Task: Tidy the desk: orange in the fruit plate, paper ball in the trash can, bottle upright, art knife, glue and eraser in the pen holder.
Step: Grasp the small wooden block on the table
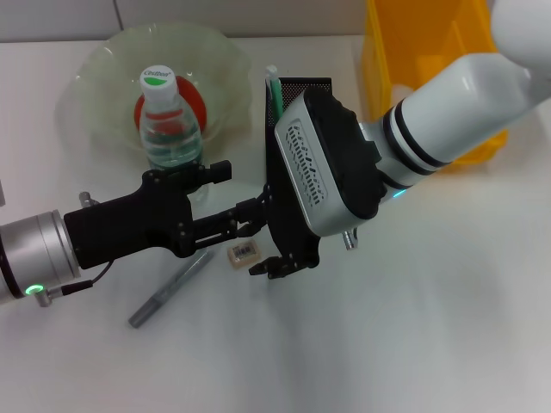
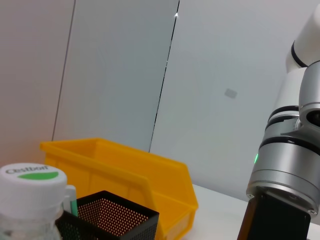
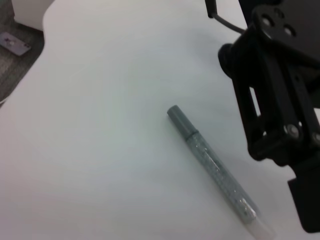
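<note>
I take the eraser [image 1: 244, 252] as my landmark on the white counter [image 1: 413, 344]. My left gripper [image 1: 245, 217] reaches in level from its left, fingers open well up behind it. The glue [image 1: 170, 288] lies left and nearer. Behind stands the bottle [image 1: 169, 120], its cap label reading Cestbon, before the orange [image 1: 196, 101] in the fruit plate [image 1: 103, 69]. My right gripper [image 1: 280, 262] hangs beside the eraser, partly open. The art knife [image 1: 274, 93] stands in the pen holder [image 1: 306, 86]; the trash can [image 1: 413, 52] is farther right.
</note>
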Robot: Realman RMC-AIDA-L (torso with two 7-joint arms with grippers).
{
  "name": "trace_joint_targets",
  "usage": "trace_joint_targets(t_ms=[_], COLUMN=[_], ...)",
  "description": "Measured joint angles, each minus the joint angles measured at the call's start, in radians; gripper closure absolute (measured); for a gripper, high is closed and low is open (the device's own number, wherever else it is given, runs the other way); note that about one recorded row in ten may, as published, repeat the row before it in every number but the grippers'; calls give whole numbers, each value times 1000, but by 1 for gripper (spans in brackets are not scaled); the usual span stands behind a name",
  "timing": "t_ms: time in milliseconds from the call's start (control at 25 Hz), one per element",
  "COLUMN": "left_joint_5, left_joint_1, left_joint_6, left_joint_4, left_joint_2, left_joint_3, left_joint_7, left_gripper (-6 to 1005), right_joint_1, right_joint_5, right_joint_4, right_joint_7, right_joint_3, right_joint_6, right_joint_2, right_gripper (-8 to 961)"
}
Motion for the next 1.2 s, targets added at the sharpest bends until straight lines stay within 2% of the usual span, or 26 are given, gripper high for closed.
trace_joint_targets(t_ms=[360, 480, 520, 560, 600, 640, 680, 800, 840, 880, 920, 1000, 1040, 1080, 1200], left_joint_5=[0, 0, 0, 0, 0, -1, -1, -1, -2, -2, -3, -3, -4, -4, -4], left_joint_1=[0, 0, -1, -2, -3, -6, -6, -9, -12, -12, -15, -16, -21, -21, -25], left_joint_6=[-7, -8, -8, -7, -7, 0, 0, 7, 8, 8, 10, 12, 13, 13, 13], left_joint_4=[-2, -1, -1, -1, 0, 0, 0, 0, 0, 0, 2, 4, 4, 4, 1], left_joint_2=[-1, -1, -1, -1, -1, -1, -1, -1, -2, -2, -2, -3, -3, -3, -3], left_joint_3=[0, 0, 0, -1, -2, -10, -10, -25, -32, -32, -37, -38, -38, -38, -38], left_joint_7=[7, 7, 7, 7, 7, 7, 7, 4, 0, 0, 1, 1, -1, -1, 0], left_gripper=[333, 333, 333, 333, 333, 333, 333, 333, 334, 334, 334, 334, 334, 334, 334], right_joint_1=[-7, -49, -105, -105, -145, -230, -230, -372, -438, -438, -473, -484, -504, -504, -538], right_joint_5=[59, 93, 95, 95, 94, 93, 93, 92, 93, 93, 97, 103, 121, 121, 185], right_joint_4=[35, -19, -85, -85, -131, -221, -221, -368, -424, -424, -441, -442, -441, -441, -439], right_joint_7=[-56, -46, -37, -37, -34, -31, -31, -30, -30, -30, -20, -9, 11, 11, 14], right_joint_3=[4, 34, 72, 72, 93, 123, 123, 157, 196, 196, 247, 275, 333, 333, 430], right_joint_6=[24, -32, -77, -77, -97, -125, -125, -160, -197, -197, -241, -267, -318, -318, -402], right_joint_2=[-1, -7, -9, -9, -9, -9, -9, -6, -1, -1, 1, 1, 2, 2, 2], right_gripper=[462, 461, 461, 461, 461, 461, 461, 461, 461, 461, 461, 462, 462, 462, 462])
